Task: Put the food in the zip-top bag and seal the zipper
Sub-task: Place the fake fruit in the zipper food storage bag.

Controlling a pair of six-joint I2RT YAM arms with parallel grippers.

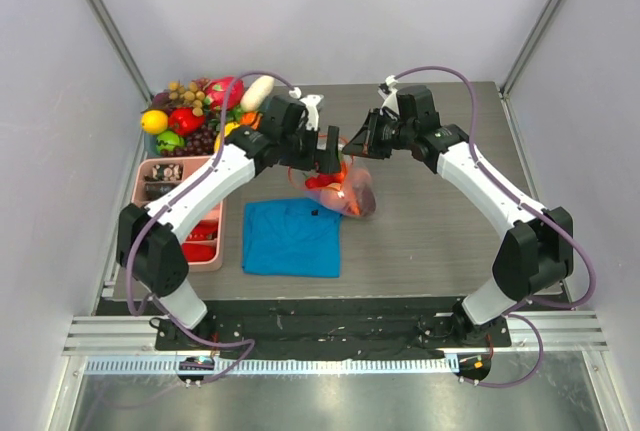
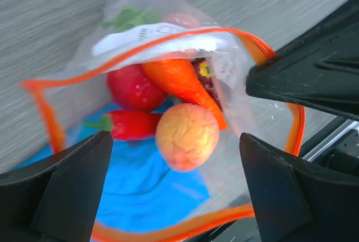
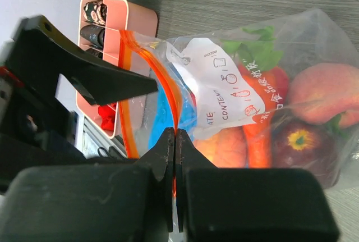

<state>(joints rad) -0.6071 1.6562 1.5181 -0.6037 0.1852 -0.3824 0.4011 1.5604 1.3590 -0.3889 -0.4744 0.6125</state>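
Fingers: right gripper (image 3: 175, 141) clamped on zipper (image 3: 170, 91) at zip-top bag (image 3: 314, 34) mouth; left gripper (image 2: 174, 141) spread wide, empty, above mouth. Food (image 3: 325, 90) inside; filling not done. Next you return left gripper to food basket.

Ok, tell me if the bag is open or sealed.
Open: the orange strip on the bag gapes in a wide loop, the carrot showing straight through it.

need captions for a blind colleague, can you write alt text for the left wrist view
Looking down into the open zip-top bag, orange zipper rimming its mouth: a carrot, a red chili, a round red fruit and a peach-orange ball inside. The left gripper is open below; the right gripper pinches the bag's right edge.
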